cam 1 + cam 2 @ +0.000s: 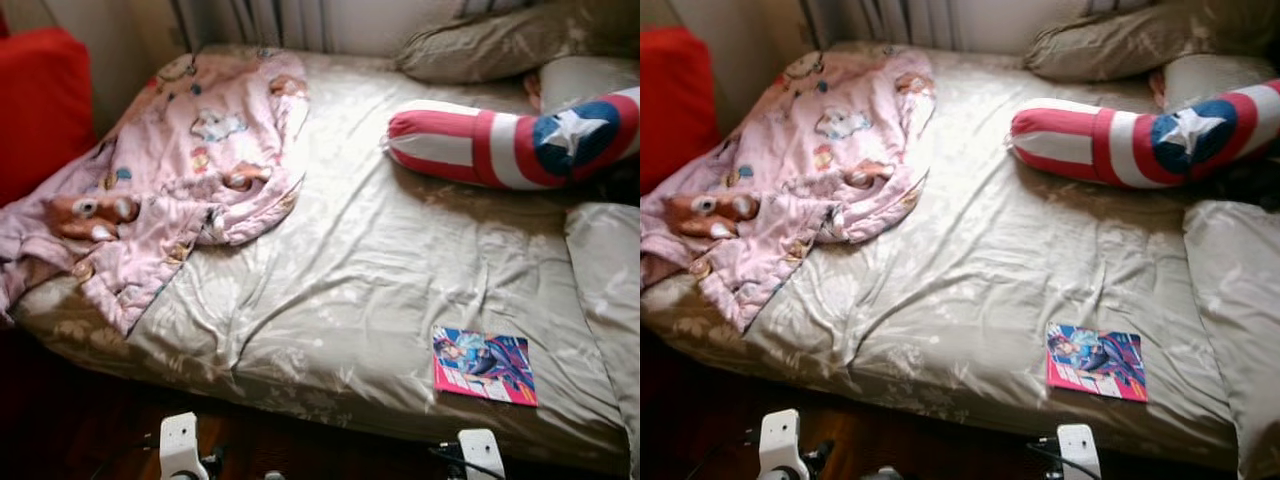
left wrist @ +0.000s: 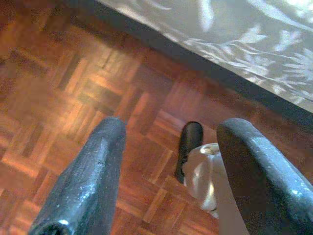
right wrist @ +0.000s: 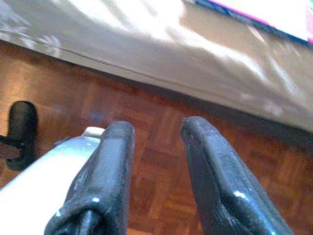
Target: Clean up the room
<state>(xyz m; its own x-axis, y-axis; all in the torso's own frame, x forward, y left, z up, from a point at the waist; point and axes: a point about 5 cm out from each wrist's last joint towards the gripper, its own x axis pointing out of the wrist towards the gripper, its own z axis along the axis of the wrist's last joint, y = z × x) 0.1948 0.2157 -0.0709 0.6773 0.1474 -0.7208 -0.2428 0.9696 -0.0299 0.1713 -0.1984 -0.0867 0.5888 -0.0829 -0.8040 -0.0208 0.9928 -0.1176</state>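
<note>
Looking down from the left eye view, a bed with a beige floral cover occupies most of the frame. A pink printed blanket lies crumpled over the bed's far left part, one end trailing off the left edge. A striped red, white and blue pillow bearing a white star rests near the head of the bed on the right, just in front of two beige pillows. A thin comic book lies flat near the bed's front edge on the right, well apart from the blanket. A red cushion stands at the far left, beside the bed. Two white robot parts appear at the lower edge, above dark floor.

The right eye view repeats the same arrangement, with the comic book again near the front edge.

In the left wrist view, the left gripper hangs over reddish parquet floor, its two black fingers spread wide with nothing between them; the bed's patterned side runs beyond.

In the right wrist view, the right gripper likewise hangs over parquet beside the bed edge, fingers parted and holding nothing. A corner of the comic book shows on the cover beyond.
</note>
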